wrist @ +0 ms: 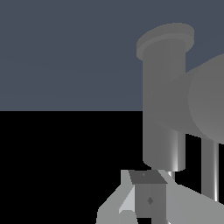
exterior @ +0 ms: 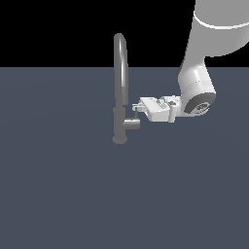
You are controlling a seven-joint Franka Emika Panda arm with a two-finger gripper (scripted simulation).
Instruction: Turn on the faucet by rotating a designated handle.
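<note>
- One claw (exterior: 137, 108) only, reaching sideways from the exterior view's right toward the faucet (exterior: 120, 87), its tip just beside the thin pin lever (exterior: 134, 112) that rises from the handle (exterior: 131, 123).
- Cannot tell how far open: in the exterior view the fingers are too small and overlap, and in the wrist view only one grey finger (wrist: 146, 199) shows clearly, close under the faucet's body.
- Nothing seen firmly pinched; tip looks touching or nearly touching the pin lever, but contact not certain.
- Claw held about level, pointing to the exterior view's left, a little above the handle's stub.
- White arm (exterior: 197, 90) coming down from the upper right corner of the exterior view, bent at the wrist so that the last part lies nearly horizontal.
- Faucet standing upright on the dark blue-grey desk (exterior: 58, 185), near the middle of the exterior view, with thicker cylindrical base and high arched spout curving over the top.
- Handle jutting sideways from the base toward the exterior view's right, low on the faucet, short and grey.
- In the wrist view, very close: a thick grey cylinder (wrist: 164, 96) with a flat rim, and a large rounded grey part (wrist: 205, 100) crossing it.
</note>
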